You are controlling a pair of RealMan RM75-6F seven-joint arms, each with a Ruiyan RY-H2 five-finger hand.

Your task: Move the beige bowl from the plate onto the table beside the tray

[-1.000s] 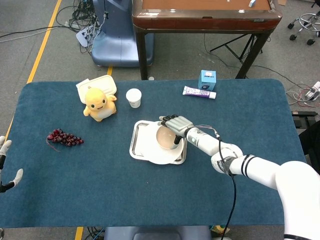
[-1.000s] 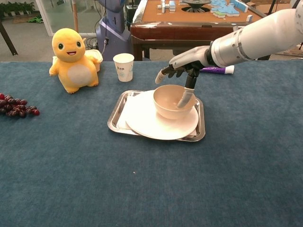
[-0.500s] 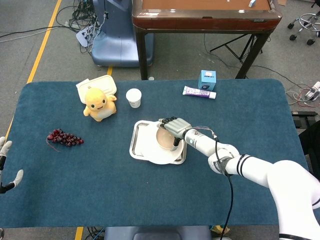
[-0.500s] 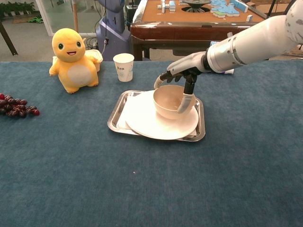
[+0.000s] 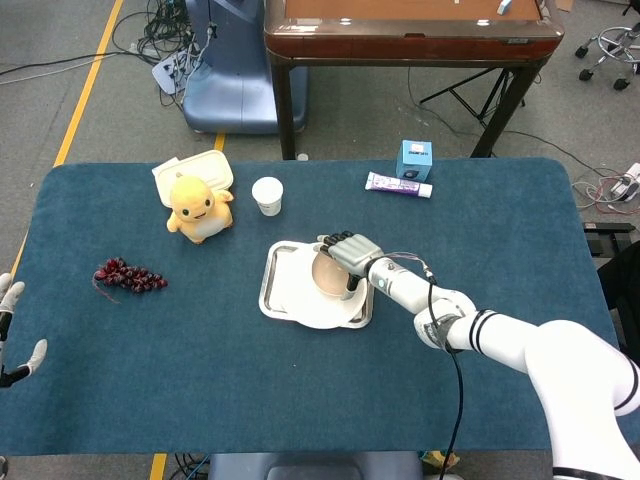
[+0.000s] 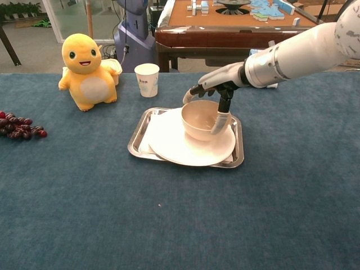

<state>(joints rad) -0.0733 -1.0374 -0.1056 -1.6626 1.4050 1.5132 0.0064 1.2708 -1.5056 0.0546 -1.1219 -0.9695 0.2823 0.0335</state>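
Resting on the white plate point(image 6: 174, 147) inside the metal tray point(image 6: 139, 139), the beige bowl point(image 6: 201, 118) is gripped at its right rim by the right hand point(image 6: 217, 84), one finger lying down the outer wall and the others over the rim. The tray sits near the middle of the blue table point(image 6: 169, 219). A paper cup point(image 6: 147, 79) and a yellow plush toy point(image 6: 87, 71) are seen behind it, grapes point(image 6: 21, 127) far left. The left hand point(image 5: 12, 330) is seen at the table's edge, fingers apart, holding nothing.
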